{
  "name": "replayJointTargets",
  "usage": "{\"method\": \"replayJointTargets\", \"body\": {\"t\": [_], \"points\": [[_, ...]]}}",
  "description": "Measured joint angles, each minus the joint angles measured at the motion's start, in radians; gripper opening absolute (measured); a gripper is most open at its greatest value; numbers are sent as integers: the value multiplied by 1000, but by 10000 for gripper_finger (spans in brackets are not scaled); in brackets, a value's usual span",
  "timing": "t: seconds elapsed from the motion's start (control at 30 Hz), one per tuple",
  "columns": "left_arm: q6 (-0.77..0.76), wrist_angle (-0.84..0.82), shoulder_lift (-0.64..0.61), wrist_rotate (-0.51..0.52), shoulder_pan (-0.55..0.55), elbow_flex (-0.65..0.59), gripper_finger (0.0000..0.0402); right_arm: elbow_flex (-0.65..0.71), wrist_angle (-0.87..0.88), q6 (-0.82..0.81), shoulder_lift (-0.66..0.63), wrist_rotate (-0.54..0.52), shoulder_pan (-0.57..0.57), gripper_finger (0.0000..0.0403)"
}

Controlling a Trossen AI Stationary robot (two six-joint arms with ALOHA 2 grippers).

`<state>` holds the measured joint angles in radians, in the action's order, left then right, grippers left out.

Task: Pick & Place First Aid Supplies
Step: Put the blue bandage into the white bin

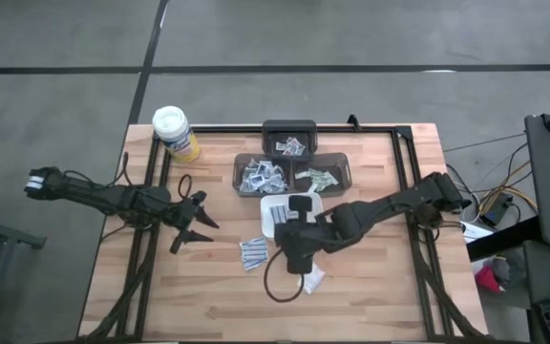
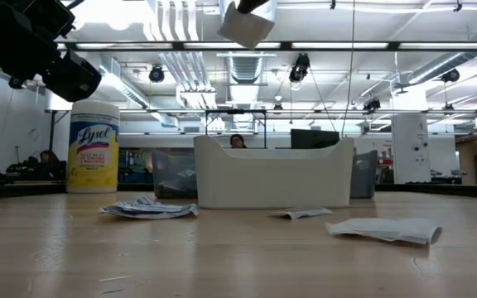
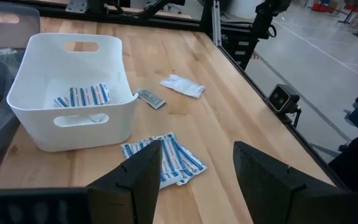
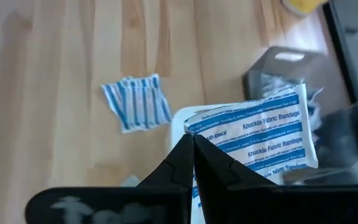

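Right, I'm looking down on a pale wooden table [image 1: 208, 287] with a black frame around it, standing on a grey concrete floor [image 1: 65, 38] crossed by dark seams. My right gripper [image 4: 193, 138] has its fingers pinched together on a knuckle bandage packet [image 4: 272, 134], white with blue stripes, held up above the white tray [image 1: 277, 207] near the middle of the table. My left gripper [image 3: 197, 162] hovers over the left half of the table with its fingers spread apart and nothing between them; ahead of it on the wood lies a fan of blue-striped packets [image 3: 166, 158], just beside the tray's wall. Inside the tray I see a few more striped packets [image 3: 82, 95]. A crumpled white packet [image 3: 182, 85] and a small grey one [image 3: 150, 98] lie on the bare wood a little further off. Behind the tray sit three dark bins [image 1: 289, 137] with assorted packets in them. A yellow canister [image 1: 175, 132] with a white lid stands at the far left corner. From table height the room beyond is an open workshop with exposed ducts and strip lights on the ceiling [image 2: 247, 66], and a person's head [image 2: 238, 141] just shows above the tray's rim.
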<state>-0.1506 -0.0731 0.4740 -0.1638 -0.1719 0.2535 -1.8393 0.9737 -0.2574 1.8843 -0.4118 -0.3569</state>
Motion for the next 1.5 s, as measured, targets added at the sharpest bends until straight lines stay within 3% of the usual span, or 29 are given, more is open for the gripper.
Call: {"method": "replayJointTargets", "body": {"t": [0.6, 0.73, 1.17, 1.5], "points": [[-94, 2, 0, 1, 0, 0, 197, 85, 79, 772, 0, 4, 75, 8], [-109, 2, 0, 1, 0, 0, 197, 142, 79, 942, 0, 67, 90, 8], [-173, 2, 0, 3, 0, 0, 197, 392, -69, 1269, 1, 80, 147, 8], [-173, 2, 0, 8, 0, 0, 197, 438, -115, 1409, 2, 115, 176, 8]]}}
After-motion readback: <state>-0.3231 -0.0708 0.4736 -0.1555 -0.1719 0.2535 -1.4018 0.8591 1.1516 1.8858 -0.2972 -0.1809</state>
